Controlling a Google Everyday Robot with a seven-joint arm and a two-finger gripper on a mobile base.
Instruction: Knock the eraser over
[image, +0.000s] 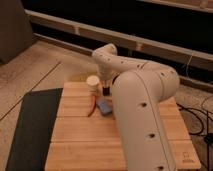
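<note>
A: Wooden slats make up your counter (85, 145), with a dark mat (32, 130) laid along its left edge.

B: Where is the eraser (106, 91)?

A: You'll find it standing just right of the cream cylinder (93, 83), a small dark block at the arm's tip.

B: And the end effector (106, 86)?

A: It sits right above the eraser, beside the cylinder. You cannot tell its state. 1 blue pad (104, 105) and 1 red object (92, 106) lie nearer than the cylinder.

Speckled floor (35, 70), dark mat (30, 130)
</note>
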